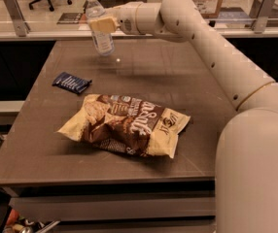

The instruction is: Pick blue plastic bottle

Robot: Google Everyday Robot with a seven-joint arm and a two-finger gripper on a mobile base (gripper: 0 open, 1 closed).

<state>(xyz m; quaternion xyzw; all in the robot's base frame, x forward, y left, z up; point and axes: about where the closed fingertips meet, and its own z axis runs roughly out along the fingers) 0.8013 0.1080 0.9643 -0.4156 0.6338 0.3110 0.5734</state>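
The blue plastic bottle (101, 37) is a slim clear bottle with a white cap, at the far left of the dark table (148, 76). My gripper (102, 24) reaches in from the right and is shut on the bottle's middle. The bottle hangs slightly tilted, its base a little above the tabletop. The tan fingers (100, 24) cover part of its label.
A small dark-blue snack wrapper (71, 82) lies on the left side of the table. A large brown and cream chip bag (125, 124) lies at the centre front. A low glass rail with metal posts (13, 14) runs behind the table's far edge.
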